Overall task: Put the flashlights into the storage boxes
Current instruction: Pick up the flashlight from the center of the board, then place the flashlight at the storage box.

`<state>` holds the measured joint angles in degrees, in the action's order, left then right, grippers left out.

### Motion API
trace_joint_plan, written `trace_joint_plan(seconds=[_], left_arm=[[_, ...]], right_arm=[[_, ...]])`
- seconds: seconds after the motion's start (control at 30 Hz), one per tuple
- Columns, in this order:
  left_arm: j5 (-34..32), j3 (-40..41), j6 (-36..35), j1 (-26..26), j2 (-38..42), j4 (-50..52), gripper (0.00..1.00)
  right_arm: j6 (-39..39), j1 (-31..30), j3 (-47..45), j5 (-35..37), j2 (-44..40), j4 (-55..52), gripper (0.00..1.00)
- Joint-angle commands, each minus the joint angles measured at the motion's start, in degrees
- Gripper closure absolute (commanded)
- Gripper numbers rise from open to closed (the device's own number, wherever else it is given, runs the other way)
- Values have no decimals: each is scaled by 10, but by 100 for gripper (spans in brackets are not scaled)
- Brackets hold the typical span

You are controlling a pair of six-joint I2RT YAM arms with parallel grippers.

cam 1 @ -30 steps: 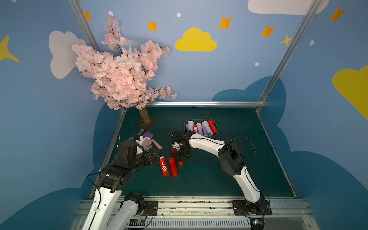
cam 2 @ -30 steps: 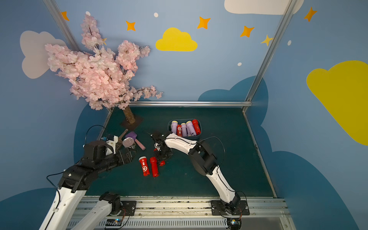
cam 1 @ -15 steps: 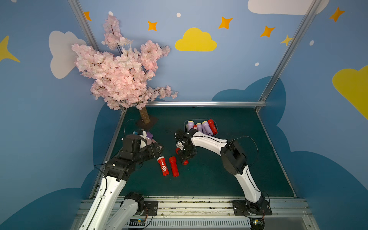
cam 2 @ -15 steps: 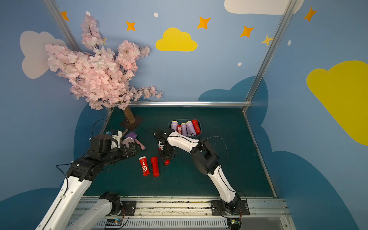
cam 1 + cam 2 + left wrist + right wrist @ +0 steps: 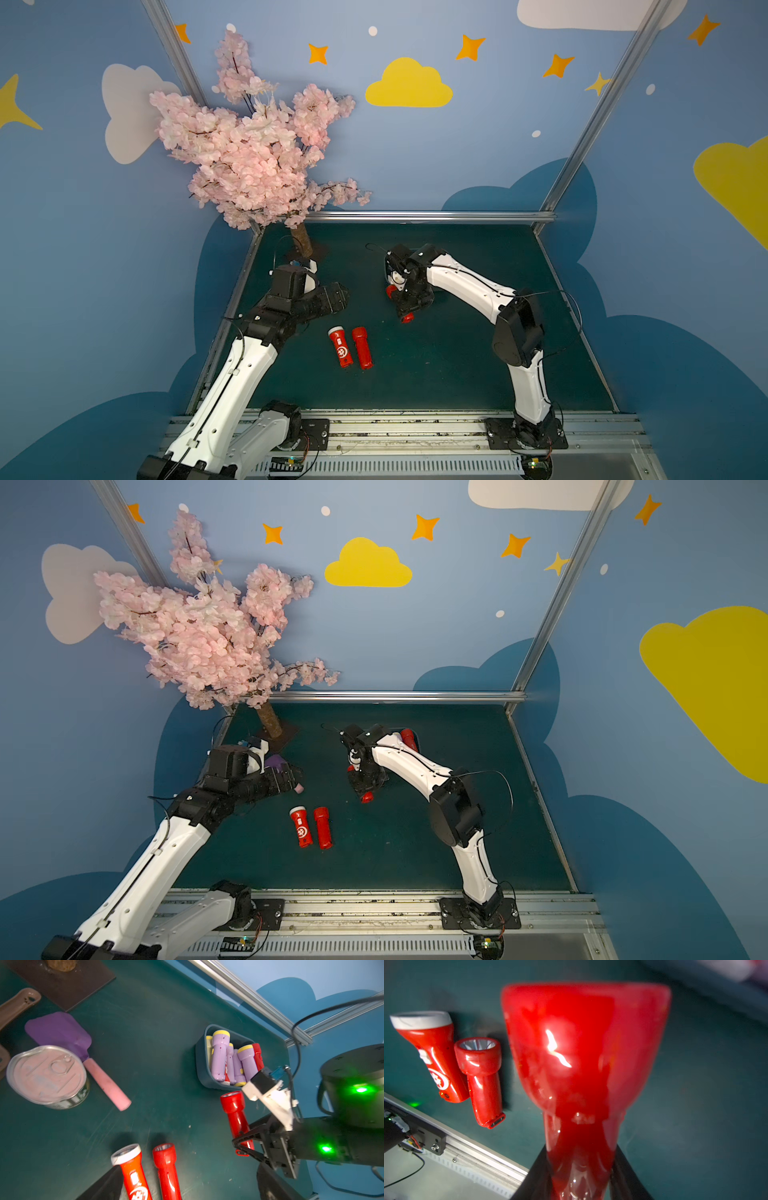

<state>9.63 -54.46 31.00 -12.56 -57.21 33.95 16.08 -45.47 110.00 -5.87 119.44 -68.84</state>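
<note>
Lavender flashlights (image 5: 220, 1055) with yellow heads lie packed side by side in the storage box (image 5: 200, 1064), a shallow slate-blue plastic tub with rounded corners set near the far edge of the surface (image 5: 457, 365). A red-bodied flashlight (image 5: 257, 1055) lies in the tub beside them.

The right arm (image 5: 515, 328) rises from its base at the near edge, bends sharply at the elbow and stretches its white forearm toward the middle of the surface, with the wrist turned downward. The right gripper (image 5: 242, 1146) is clamped on the narrow handle of a glossy red flashlight (image 5: 583, 1053). Its flared head points toward the tub and sits just short of the tub's rim.

The left arm (image 5: 237, 374) leans up from the near left corner, its wrist angled toward the centre. The left gripper (image 5: 337, 296) hangs over the left side of the surface with its fingers spread wide and nothing between them.

Two more flashlights lie parallel and nearly touching toward the near edge, left of the middle: a white-rimmed red flashlight (image 5: 340, 351) with a white round emblem, and a plain red flashlight (image 5: 362, 348) with a shiny reflector.

By the far left corner stand a blossom tree (image 5: 249, 153) on a dark plate, a metal can (image 5: 46, 1076) with a pull-tab lid, a purple scoop (image 5: 60, 1030) with a pink handle, and a brown handle (image 5: 18, 1005).
</note>
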Motion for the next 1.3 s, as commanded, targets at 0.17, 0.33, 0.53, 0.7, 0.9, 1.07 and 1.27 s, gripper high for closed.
trace_joint_plan(seconds=[0.17, 0.33, 0.53, 0.7, 0.9, 1.07, 1.27], left_arm=[[24, -37, -30, -2, -70, -78, 0], [34, -72, -50, -1, -121, -92, 1], [34, -114, -72, 1, -170, -99, 1], [61, -144, -86, 5, -208, -100, 1], [76, -175, -98, 14, -242, -92, 1], [84, -191, -103, 21, -258, -85, 1], [87, -192, -103, 24, -260, -84, 1]], right_arm=[[-24, 60, 105, 32, 37, -50, 79], [-28, 91, 184, 36, 99, -62, 79], [-29, 125, 270, 33, 171, -73, 79], [-29, 147, 298, 30, 206, -70, 79], [-32, 165, 315, 25, 233, -68, 77], [-30, 173, 314, 22, 243, -68, 73], [-25, 176, 316, 18, 244, -69, 68]])
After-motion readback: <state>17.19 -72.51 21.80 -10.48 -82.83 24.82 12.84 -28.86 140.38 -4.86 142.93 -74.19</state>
